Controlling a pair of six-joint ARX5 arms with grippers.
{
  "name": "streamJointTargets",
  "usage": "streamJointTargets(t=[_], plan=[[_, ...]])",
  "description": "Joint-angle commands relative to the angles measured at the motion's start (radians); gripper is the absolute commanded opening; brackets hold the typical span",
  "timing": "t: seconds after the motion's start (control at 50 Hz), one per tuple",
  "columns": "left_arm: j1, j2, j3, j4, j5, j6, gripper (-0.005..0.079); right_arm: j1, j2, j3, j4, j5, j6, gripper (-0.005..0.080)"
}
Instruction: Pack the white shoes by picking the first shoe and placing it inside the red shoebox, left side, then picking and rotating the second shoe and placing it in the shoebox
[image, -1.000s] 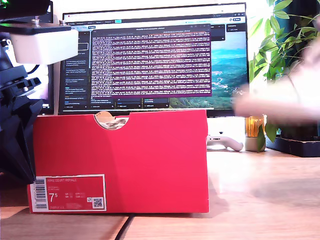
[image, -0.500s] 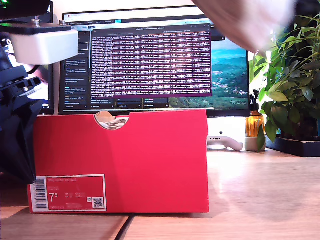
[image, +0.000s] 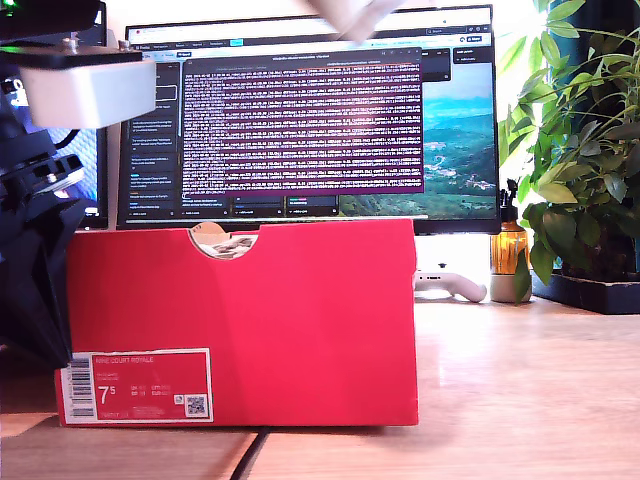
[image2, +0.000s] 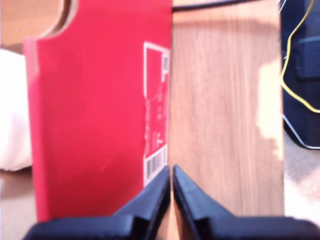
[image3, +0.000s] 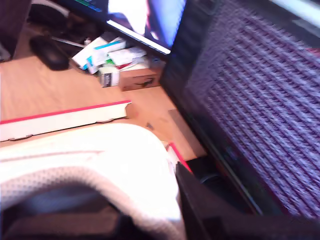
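My first gripper (image2: 171, 175) hangs with its jaws pressed together on nothing, just over the red shoebox (image2: 95, 115) near the tabletop's (image2: 225, 125) front edge; only the second wrist view shows my second gripper clamped around a white shoe (image3: 95, 160); the exterior view catches that shoe (image: 350, 14) blurred, above the monitor (image: 310, 120).

A: What fills the back of the exterior view?
B: A wide monitor (image: 310, 115) across the upper middle, showing a dark window packed with text over a landscape wallpaper.
A: And at that view's right?
B: A leafy green plant (image: 580, 130), brightly lit from behind, with a small amber bottle (image: 508, 250) beside it.
A: What is underneath?
B: A light wooden desk (image: 520, 400) across the lower frame, with a white game controller (image: 450, 285) below the monitor.
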Motion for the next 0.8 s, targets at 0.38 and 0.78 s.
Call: streamJointTargets(t=[0.38, 0.78], plan=[[0.002, 0.014, 0.005, 0.008, 0.061, -0.009, -0.0017, 0.001, 0.161, 0.014, 0.183, 0.125, -0.093, -0.0010], [0.002, 0.014, 0.005, 0.007, 0.061, -0.009, -0.0017, 0.001, 0.276, 0.014, 0.182, 0.151, -0.159, -0.0010]])
